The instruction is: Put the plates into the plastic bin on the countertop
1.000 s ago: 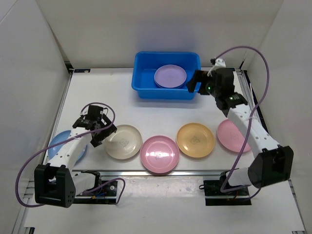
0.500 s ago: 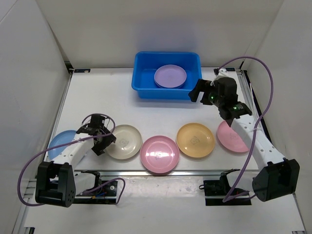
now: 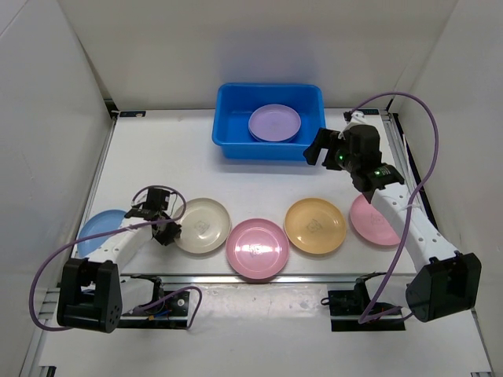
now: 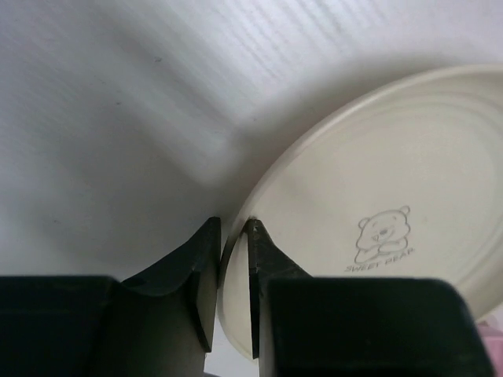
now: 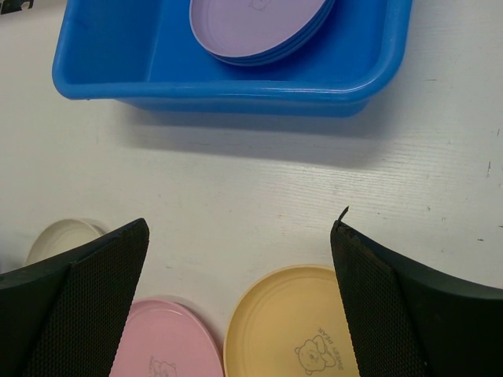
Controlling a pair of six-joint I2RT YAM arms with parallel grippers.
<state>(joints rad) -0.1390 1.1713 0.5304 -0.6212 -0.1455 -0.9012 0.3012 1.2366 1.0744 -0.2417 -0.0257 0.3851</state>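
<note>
My left gripper point(image 3: 167, 230) point(image 4: 233, 236) is shut on the left rim of the beige plate point(image 3: 203, 226) point(image 4: 377, 196), one finger inside the rim and one outside. The plate lies on the white countertop point(image 3: 157, 157). To its right in the front row lie a pink plate point(image 3: 258, 248), an orange-yellow plate point(image 3: 315, 225) point(image 5: 299, 330) and another pink plate point(image 3: 373, 220). A light blue plate point(image 3: 100, 228) lies at the far left. The blue plastic bin point(image 3: 267, 149) point(image 5: 236, 94) holds stacked purple plates point(image 3: 274, 122) point(image 5: 259, 23). My right gripper point(image 3: 314, 145) point(image 5: 240, 228) hangs open and empty just right of the bin.
White walls enclose the countertop on three sides. Purple cables loop from both arms. The right arm reaches over the right-hand pink plate. A metal rail runs along the near edge by the arm bases.
My left gripper has dropped to the beige plate's left rim and closed on it. The right gripper drew back a little from the bin's right end, then held still.
</note>
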